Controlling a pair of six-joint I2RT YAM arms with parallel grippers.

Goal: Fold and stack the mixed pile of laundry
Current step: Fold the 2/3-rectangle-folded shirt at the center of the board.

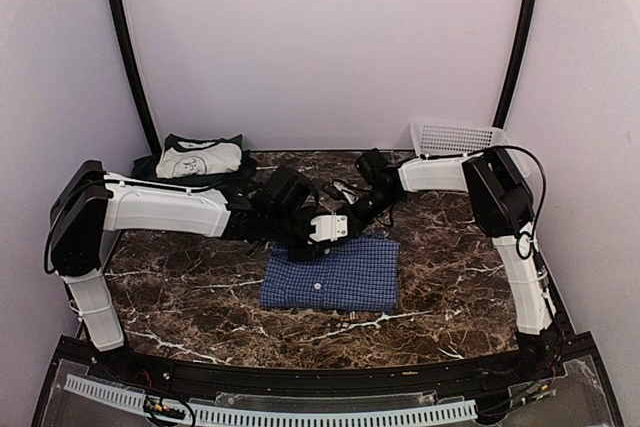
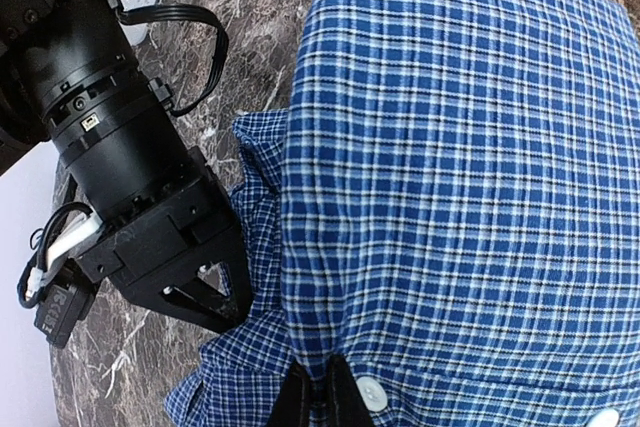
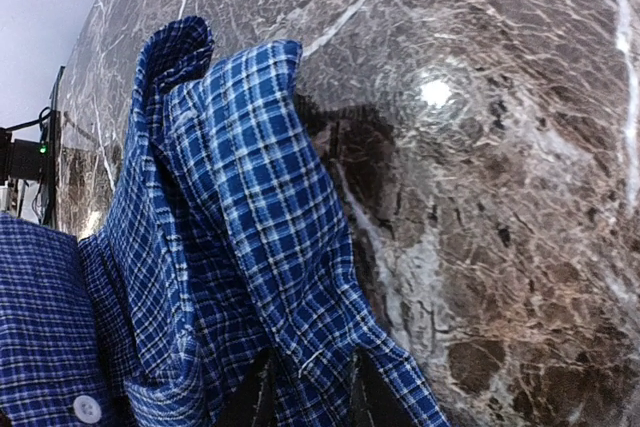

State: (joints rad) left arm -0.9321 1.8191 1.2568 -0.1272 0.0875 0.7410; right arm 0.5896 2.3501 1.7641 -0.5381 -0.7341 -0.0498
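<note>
The blue-and-white check shirt lies folded as a rectangle in the middle of the marble table. My left gripper is shut on its far edge near the middle; in the left wrist view the fingers pinch a fold of the shirt beside a white button. My right gripper is part open at the shirt's far edge just to the right; in the right wrist view cloth bunches between the fingers. A white garment with dark green parts lies folded at the back left, on top of a dark garment.
A white lattice basket stands at the back right corner. The marble table shows bare around the shirt. The right gripper's body is close beside the left one.
</note>
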